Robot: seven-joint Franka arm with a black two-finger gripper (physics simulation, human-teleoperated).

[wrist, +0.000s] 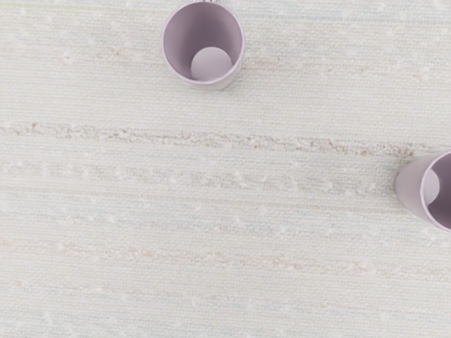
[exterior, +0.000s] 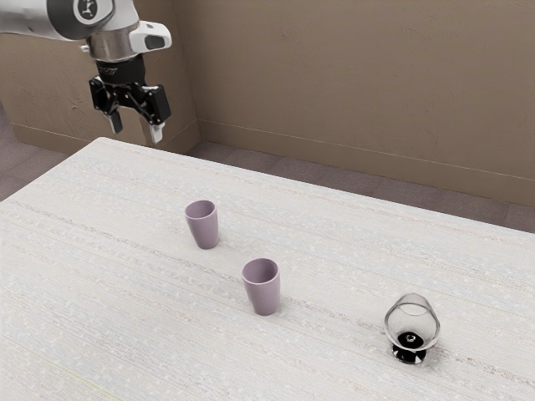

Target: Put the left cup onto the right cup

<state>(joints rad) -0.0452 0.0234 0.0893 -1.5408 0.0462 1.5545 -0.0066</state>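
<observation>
Two mauve cups stand upright and apart on the pale table. In the exterior view the left cup [exterior: 201,223] is farther back and the right cup [exterior: 261,286] is nearer the front. My gripper [exterior: 134,125] hangs open high above the table's far corner at the exterior view's left, well away from both cups and holding nothing. The wrist view looks straight down into one cup [wrist: 203,44], while a second cup [wrist: 430,189] is cut by the picture's edge; I cannot tell which is which.
A clear glass vessel [exterior: 412,327] on a black base stands upright near the front at the exterior view's right. The table [exterior: 100,276] is a wide, pale, streaked surface. A beige wall runs behind it.
</observation>
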